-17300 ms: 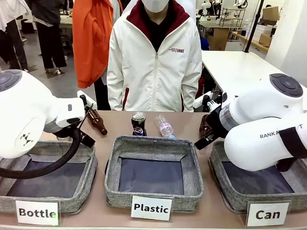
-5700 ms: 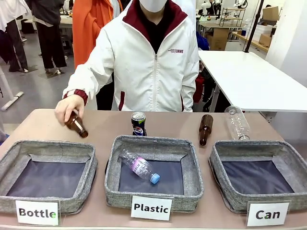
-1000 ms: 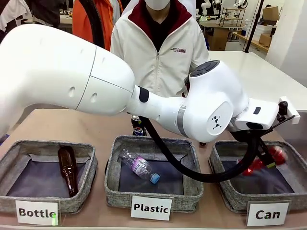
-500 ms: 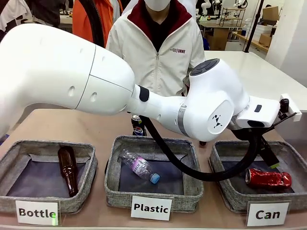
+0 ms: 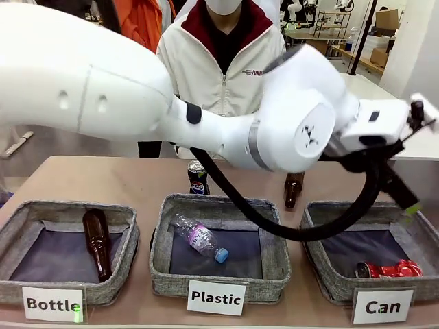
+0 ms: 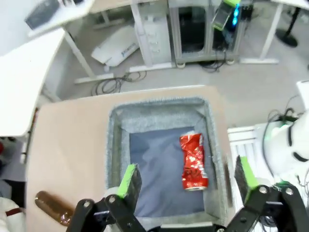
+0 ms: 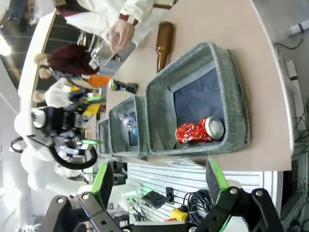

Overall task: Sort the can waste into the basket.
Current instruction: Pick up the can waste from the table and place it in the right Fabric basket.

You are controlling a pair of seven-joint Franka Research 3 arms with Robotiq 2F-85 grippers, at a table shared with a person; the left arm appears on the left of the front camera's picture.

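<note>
The left arm [image 5: 206, 130] sweeps across the front view toward the "Can" basket [image 5: 317, 236]. It covers much of the person [image 5: 226, 68] in the white jacket and part of the table behind that basket. Just behind the basket's far left corner stands a brown glass bottle [image 5: 293, 190], most of it visible below the arm. Farther left of the basket, on the table, stands the Pepsi can [image 5: 197, 178], upright and outside every basket.

The left gripper [image 5: 406, 200] hangs above the "Can" basket with its green-padded fingers spread wide and nothing between them. In its wrist view the crushed red can [image 6: 194, 161] lies well below them. That can lies on its side on the basket's dark bottom, near the front right corner, just behind the white "Can" label [image 5: 383, 306].

Left of the "Can" basket, the "Plastic" basket [image 5: 219, 281] holds one clear plastic bottle [image 5: 199, 238] with a blue cap. Beyond it, the "Bottle" basket [image 5: 127, 233] holds one brown glass bottle [image 5: 96, 240] lying flat.

The right gripper [image 7: 158, 169] has its fingers apart, holding nothing, off to the outer side of the "Can" basket.
</note>
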